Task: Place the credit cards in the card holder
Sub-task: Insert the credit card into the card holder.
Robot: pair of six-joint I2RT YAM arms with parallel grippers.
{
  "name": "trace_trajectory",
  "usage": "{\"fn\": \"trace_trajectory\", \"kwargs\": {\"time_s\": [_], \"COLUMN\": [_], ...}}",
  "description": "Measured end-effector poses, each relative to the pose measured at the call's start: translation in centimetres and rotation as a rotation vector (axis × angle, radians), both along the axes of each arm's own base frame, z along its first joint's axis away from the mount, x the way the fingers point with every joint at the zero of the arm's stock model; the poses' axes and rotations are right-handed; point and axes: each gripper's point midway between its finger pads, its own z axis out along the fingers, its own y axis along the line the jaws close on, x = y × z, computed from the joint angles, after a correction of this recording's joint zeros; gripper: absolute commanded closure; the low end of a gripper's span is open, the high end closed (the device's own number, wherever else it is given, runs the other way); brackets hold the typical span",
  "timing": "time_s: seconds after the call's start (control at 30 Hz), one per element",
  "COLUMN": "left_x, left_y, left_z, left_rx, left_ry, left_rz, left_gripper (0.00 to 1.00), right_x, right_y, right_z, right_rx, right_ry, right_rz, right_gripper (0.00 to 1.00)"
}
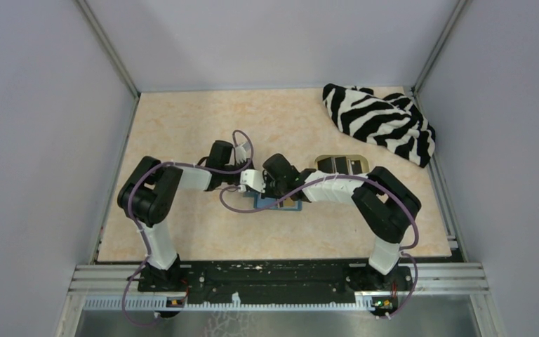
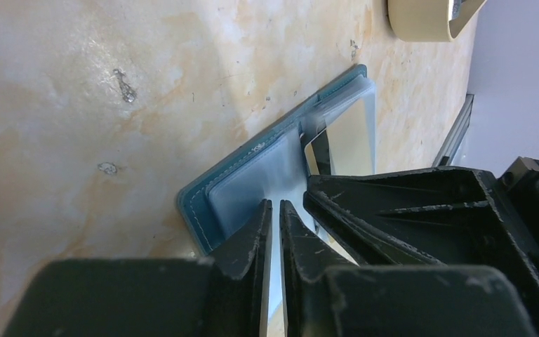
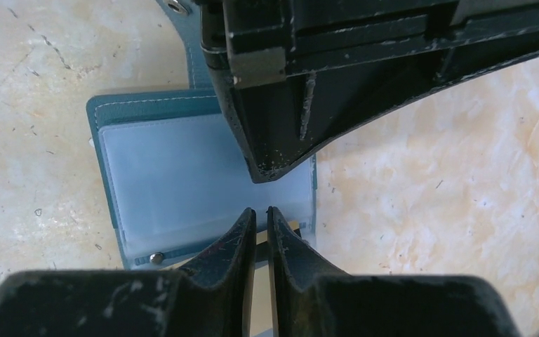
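The teal card holder (image 1: 281,204) lies open on the table between both arms, its clear sleeves (image 3: 175,175) facing up. My left gripper (image 2: 275,207) has its jaws almost together, pinching a clear sleeve near the holder's corner (image 2: 196,203). My right gripper (image 3: 260,212) is shut and empty over a credit card (image 2: 347,140), which lies flat, partly in the sleeve. A gold and black bit of that card (image 3: 289,228) shows behind the fingertips. More black credit cards (image 1: 342,165) lie in the tan tray (image 1: 319,163).
A zebra-striped cloth (image 1: 379,123) is heaped at the back right corner. The tan tray's rim (image 2: 421,21) sits just beyond the holder. Grey walls enclose the table on three sides. The two wrists crowd close together over the holder.
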Motion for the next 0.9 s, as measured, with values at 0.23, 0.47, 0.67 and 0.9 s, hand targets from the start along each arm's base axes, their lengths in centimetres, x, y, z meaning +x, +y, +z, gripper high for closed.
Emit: {"fn": "trace_trajectory", "kwargs": {"time_s": [0.23, 0.47, 0.67, 0.9], "left_x": [-0.1, -0.2, -0.5, -1.5], "left_y": [0.2, 0.2, 0.2, 0.4], "left_z": [-0.2, -0.2, -0.1, 0.2], "left_rx": [-0.019, -0.030, -0.041, -0.053], "left_ry": [-0.013, -0.021, -0.025, -0.009], "left_rz": [0.009, 0.010, 0.008, -0.001], "left_gripper": [0.86, 0.86, 0.85, 0.83], "right_x": [-0.1, 0.2, -0.2, -1.9], "right_y": [-0.8, -1.8, -2.0, -1.4], "right_z": [-0.7, -1.0, -0.5, 1.2], "right_rx": [-0.046, -0.061, -0.049, 0.055], "right_ry": [0.005, 0.027, 0.048, 0.189], "right_rz": [0.009, -0.002, 0.002, 0.017], "right_gripper": [0.92, 0.93, 0.88, 0.81]}}
